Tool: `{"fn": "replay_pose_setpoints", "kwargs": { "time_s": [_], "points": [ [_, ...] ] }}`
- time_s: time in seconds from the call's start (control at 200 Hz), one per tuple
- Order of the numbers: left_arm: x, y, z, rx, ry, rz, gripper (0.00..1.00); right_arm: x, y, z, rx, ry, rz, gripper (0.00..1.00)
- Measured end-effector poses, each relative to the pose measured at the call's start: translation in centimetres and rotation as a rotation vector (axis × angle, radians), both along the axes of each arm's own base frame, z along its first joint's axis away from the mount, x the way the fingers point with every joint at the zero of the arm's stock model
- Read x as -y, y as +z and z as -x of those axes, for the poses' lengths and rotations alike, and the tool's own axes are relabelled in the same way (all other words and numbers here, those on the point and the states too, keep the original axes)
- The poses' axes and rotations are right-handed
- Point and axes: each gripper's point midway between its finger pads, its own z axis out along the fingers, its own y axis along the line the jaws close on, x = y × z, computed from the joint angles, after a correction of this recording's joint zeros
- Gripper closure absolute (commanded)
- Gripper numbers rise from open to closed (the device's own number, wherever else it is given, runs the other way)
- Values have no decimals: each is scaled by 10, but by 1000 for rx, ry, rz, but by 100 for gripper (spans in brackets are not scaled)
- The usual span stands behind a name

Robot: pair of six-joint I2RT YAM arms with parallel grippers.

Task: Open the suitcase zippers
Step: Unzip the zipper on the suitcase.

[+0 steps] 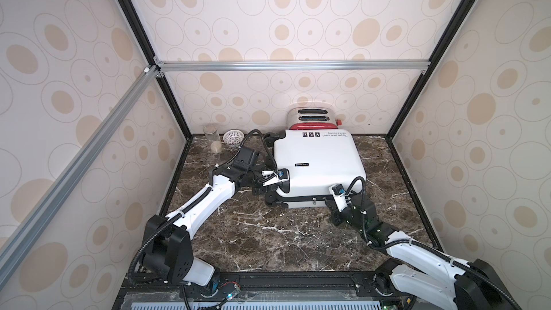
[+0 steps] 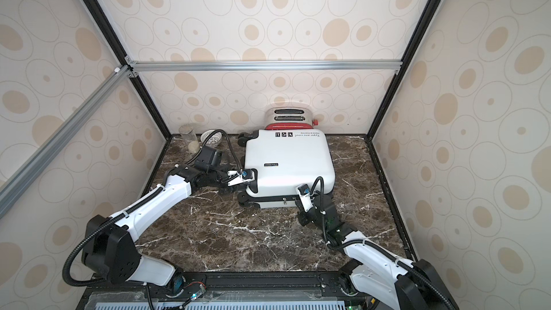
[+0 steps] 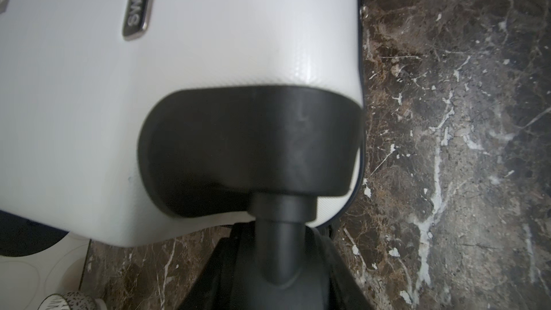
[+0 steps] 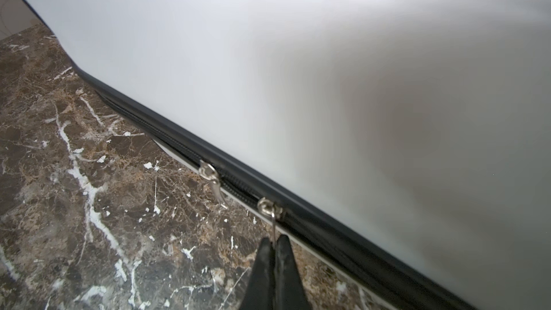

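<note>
At the back left of the dark brown marble table stands a clear glass jar with a little beige stuff in its bottom. Just beside it is a small white perforated bowl. Next is the left tool, at the near left corner of the white hard-shell suitcase. In the left wrist view its black fingers stand partly apart on either side of the black wheel stem under the corner's black housing, and I cannot tell whether they press it. The suitcase lies flat at the back middle of the table, printed face up and wheels to the left. Its far edge is just in front of a silver toaster with a red base. Along its near side runs the thin black zipper track, carrying two sliders near each other. The right tool, toward the near right corner, has its jaws pinched tight on the silvery metal pull tab of one slider. The second pull tab hangs free just beside it.
</note>
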Motion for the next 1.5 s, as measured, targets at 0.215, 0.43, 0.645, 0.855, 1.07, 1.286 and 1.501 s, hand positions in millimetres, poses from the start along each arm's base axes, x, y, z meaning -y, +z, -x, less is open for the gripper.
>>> {"fn": "replay_pose_setpoints", "kwargs": {
  "time_s": [0.215,0.43,0.645,0.855,1.07,1.286,1.501],
  "points": [
    [-31,21,17,77,84,-32,100,31,18,-9,10,-113,-80,100],
    [-36,19,26,93,92,-27,100,44,15,-20,-105,-142,-149,100],
    [-36,20,32,114,89,-2,100,44,13,-27,-266,-81,-256,100],
    [-45,18,37,146,122,-9,100,39,20,-20,-291,-16,-288,100],
    [-49,16,33,107,159,-37,100,73,38,-23,-143,-157,-136,100],
    [-51,14,33,97,165,-57,100,106,42,-45,-88,-280,39,100],
    [-52,10,36,90,163,-57,100,106,35,-69,-115,-256,69,100]
  ]
}}
